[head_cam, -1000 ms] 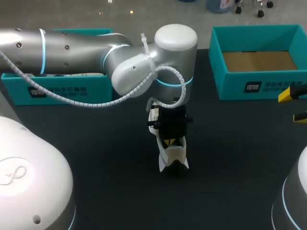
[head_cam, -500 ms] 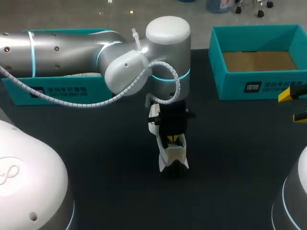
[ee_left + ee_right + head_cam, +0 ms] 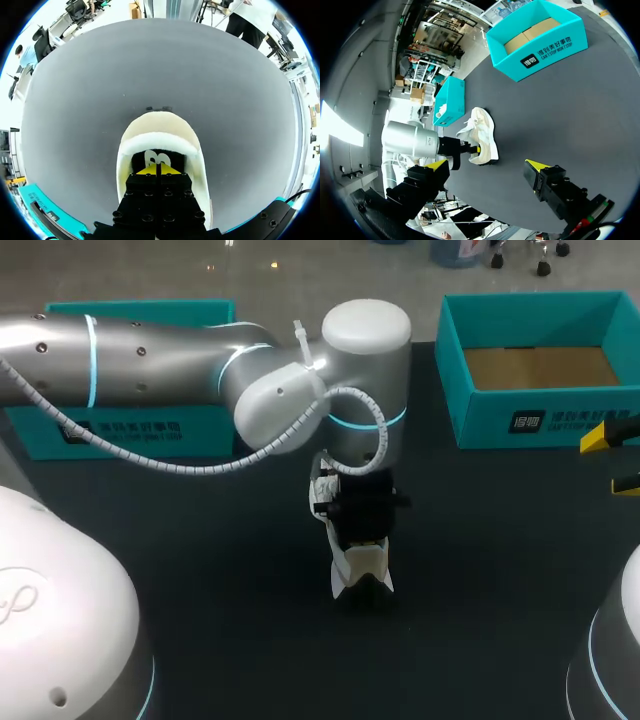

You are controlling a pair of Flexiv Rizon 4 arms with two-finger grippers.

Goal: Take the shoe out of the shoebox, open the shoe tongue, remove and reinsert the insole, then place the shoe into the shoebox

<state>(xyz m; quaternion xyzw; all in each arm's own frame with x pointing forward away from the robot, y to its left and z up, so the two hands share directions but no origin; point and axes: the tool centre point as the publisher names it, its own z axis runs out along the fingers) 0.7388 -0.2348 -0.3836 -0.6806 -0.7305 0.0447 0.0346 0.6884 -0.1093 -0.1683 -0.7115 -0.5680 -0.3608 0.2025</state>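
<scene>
Bright overhead light glints on the left arm [image 3: 150, 350].

Dark table [image 3: 200, 570]: shoe [image 3: 362, 565] mid-table; left shoebox [image 3: 130, 430], right shoebox [image 3: 540, 420] along far edge.

The white and cream shoe [image 3: 361, 572] stood on its sole near the middle of the dark table [image 3: 500, 570], with its opening facing up and its length running toward the back, where two boxes sat. The open teal shoebox [image 3: 480, 410] was upright at the right rear, brown cardboard showing on its floor. Another teal box [image 3: 205, 430] sat at the left rear, well apart from both.
</scene>
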